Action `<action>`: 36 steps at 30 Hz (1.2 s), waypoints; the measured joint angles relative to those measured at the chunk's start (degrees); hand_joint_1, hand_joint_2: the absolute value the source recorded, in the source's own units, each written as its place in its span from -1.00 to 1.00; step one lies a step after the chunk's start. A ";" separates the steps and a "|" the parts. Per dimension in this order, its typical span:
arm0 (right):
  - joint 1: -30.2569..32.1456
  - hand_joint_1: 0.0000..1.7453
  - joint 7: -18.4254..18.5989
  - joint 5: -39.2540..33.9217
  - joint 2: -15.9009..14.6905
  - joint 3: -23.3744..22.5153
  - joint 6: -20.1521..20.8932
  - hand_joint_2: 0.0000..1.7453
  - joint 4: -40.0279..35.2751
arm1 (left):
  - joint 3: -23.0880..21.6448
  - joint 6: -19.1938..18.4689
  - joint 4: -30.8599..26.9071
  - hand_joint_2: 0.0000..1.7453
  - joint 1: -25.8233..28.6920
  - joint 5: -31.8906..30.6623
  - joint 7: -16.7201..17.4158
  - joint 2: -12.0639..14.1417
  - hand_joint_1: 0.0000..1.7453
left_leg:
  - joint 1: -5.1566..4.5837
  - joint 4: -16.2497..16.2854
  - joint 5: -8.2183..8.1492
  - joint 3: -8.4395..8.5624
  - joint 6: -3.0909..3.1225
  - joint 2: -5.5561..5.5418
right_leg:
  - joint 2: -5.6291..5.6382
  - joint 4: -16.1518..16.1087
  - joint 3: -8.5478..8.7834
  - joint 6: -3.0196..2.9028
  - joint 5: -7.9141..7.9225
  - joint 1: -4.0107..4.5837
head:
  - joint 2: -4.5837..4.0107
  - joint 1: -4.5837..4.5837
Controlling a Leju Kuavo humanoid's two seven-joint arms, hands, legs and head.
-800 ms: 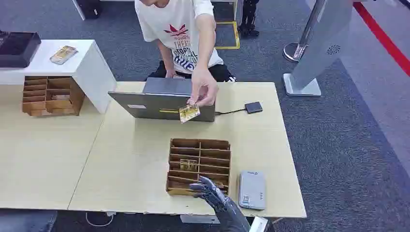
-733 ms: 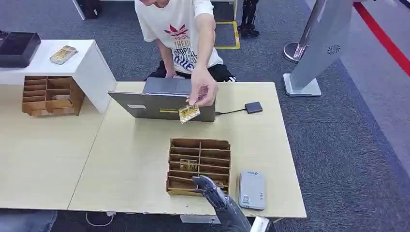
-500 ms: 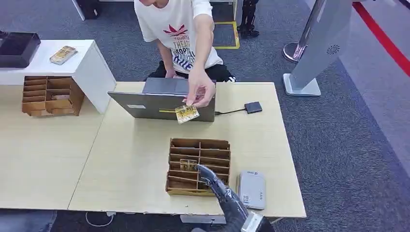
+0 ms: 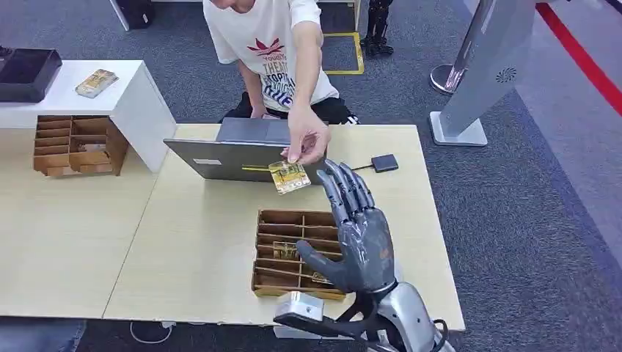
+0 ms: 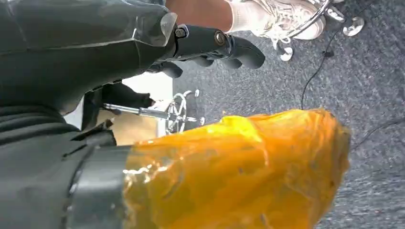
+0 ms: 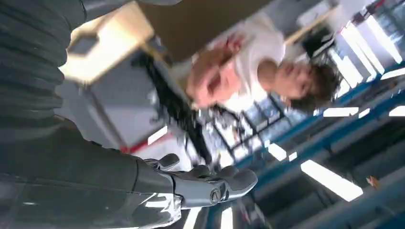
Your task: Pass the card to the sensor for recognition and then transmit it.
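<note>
Floor is dark grey-blue carpet (image 4: 513, 220), with a red stripe (image 4: 579, 55) running diagonally along the far right and a yellow-outlined mat (image 4: 343, 53) behind the seated person. A light wooden desk (image 4: 198, 242) stands at centre, adjoined on the left by a second wooden desk (image 4: 51, 242) and a white cabinet (image 4: 143, 103). A grey slanted stand on a flat base (image 4: 477, 81) occupies the right rear; the right wrist view shows long ceiling strip lights (image 6: 332, 179).

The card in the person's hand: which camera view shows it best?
The head view: the card is sharp there, held over the laptop. The right wrist view shows the person's hand blurred; the left wrist view faces the floor.
</note>
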 joint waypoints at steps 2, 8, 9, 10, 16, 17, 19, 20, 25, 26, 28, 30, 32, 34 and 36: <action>-1.38 -1.00 1.84 6.43 0.72 0.02 -0.76 1.00 0.33 | -0.18 0.00 0.00 -1.00 -0.06 -0.96 0.72 -0.41 -1.00 | 0.00 0.00 0.00 0.00 0.00 0.01 | 0.01 0.00 0.00 0.00 0.00 0.00 | 0.00 -0.02; -4.87 -1.00 5.89 20.83 1.68 0.07 -2.90 1.00 2.58 | -0.28 0.00 0.00 -1.00 -0.22 -2.31 1.55 -1.14 -1.00 | 0.00 0.00 0.00 -0.01 0.00 0.01 | 0.00 0.00 0.00 0.00 0.00 0.00 | 0.00 0.00; -5.50 -1.00 6.78 22.35 1.68 0.09 -3.24 1.00 3.08 | -0.28 0.00 0.00 -1.00 -0.23 -2.56 1.64 -1.18 -1.00 | 0.00 0.00 0.00 0.00 0.00 0.01 | 0.01 0.00 0.00 0.00 0.00 0.00 | 0.00 0.00; -6.38 -1.00 8.31 23.37 1.59 0.17 -3.80 1.00 3.86 | -0.28 0.00 0.00 -1.00 -0.23 -2.75 1.70 -1.24 -1.00 | 0.00 0.00 0.00 -0.01 0.00 0.01 | 0.01 0.00 0.00 0.00 0.00 0.00 | 0.00 0.00; -15.53 -1.00 22.53 24.09 -2.25 6.11 -4.17 1.00 10.02 | -0.39 0.00 0.00 -1.00 -0.30 -3.56 1.81 -1.40 -1.00 | -0.01 0.03 0.04 0.01 0.04 0.01 | 0.02 0.00 0.01 0.01 0.04 -0.01 | 0.02 -0.02; -16.75 -1.00 23.27 24.09 -2.80 7.18 -4.08 1.00 11.01 | -0.39 0.00 0.00 -1.00 -0.34 -3.58 1.83 -1.40 -1.00 | -0.01 0.04 0.04 0.01 0.04 0.02 | 0.02 0.00 0.01 0.01 0.04 -0.01 | 0.00 0.02; -18.60 -1.00 23.91 24.09 -3.70 8.77 -3.82 1.00 13.00 | -0.42 0.00 0.00 -1.00 -0.34 -3.65 1.81 -1.42 -1.00 | 0.00 0.04 0.04 0.01 0.04 -0.01 | -0.01 0.00 0.01 0.01 0.04 0.00 | 0.02 0.00; -19.25 -1.00 24.25 24.09 -4.00 9.26 -3.76 1.00 13.96 | -0.44 0.00 0.00 -1.00 -0.32 -3.65 1.81 -1.42 -1.00 | 0.00 0.04 0.04 0.00 0.04 -0.02 | -0.02 0.00 0.00 0.01 0.04 0.00 | 0.02 0.00; -21.26 -1.00 24.28 24.09 -5.14 10.51 -3.69 1.00 17.05 | -0.46 0.00 0.00 -1.00 -0.32 -3.63 1.81 -1.64 -1.00 | 0.00 0.04 0.03 -0.01 0.04 -0.02 | -0.01 0.00 -0.01 0.01 0.03 0.00 | 0.00 0.00; -21.47 -1.00 24.28 24.09 -5.29 10.75 -3.69 1.00 17.44 | -0.48 0.00 0.00 -1.00 -0.32 -3.63 1.83 -1.64 -1.00 | 0.00 0.04 0.03 -0.01 0.04 -0.01 | -0.01 0.00 -0.01 0.01 0.03 0.00 | 0.00 0.00; -21.69 0.08 24.28 24.09 -5.51 11.10 -3.69 1.00 18.07 | -0.50 0.00 0.00 -1.00 -0.32 -3.63 1.83 -1.66 -1.00 | 0.00 0.04 0.03 -0.01 0.04 -0.02 | -0.01 0.00 -0.01 0.01 0.03 0.00 | 0.00 0.00; -21.89 1.00 24.28 24.09 -5.66 11.28 -3.67 1.00 18.57 | -0.59 0.00 0.00 -1.00 -0.31 -3.50 1.83 -1.68 -1.00 | 0.00 0.04 0.03 -0.01 0.04 -0.01 | -0.01 0.00 -0.01 0.01 0.03 0.00 | 0.00 0.00; -21.93 1.00 24.13 24.09 -5.77 11.37 -3.60 1.00 18.93 | -0.68 0.00 0.00 -1.00 -0.31 -3.32 1.81 -1.68 -1.00 | 0.00 0.04 0.03 -0.01 0.04 -0.01 | -0.01 0.00 -0.01 0.01 0.03 0.00 | 0.00 0.00; -21.83 1.00 23.19 24.09 -5.86 11.34 -3.84 1.00 19.32 | -0.70 0.00 0.00 -1.00 -0.28 -3.10 1.88 -1.70 -1.00 | 0.00 0.04 0.03 -0.01 0.04 -0.01 | -0.01 0.00 -0.01 0.01 0.03 0.00 | 0.00 0.00; -21.70 1.00 22.82 24.09 -5.88 11.24 -3.89 1.00 19.60 | -0.72 0.00 0.00 -1.00 -0.24 -2.99 1.92 -1.73 -1.00 | 0.00 0.04 0.03 0.00 0.04 -0.01 | -0.01 0.00 -0.01 0.01 0.03 0.00 | 0.00 0.00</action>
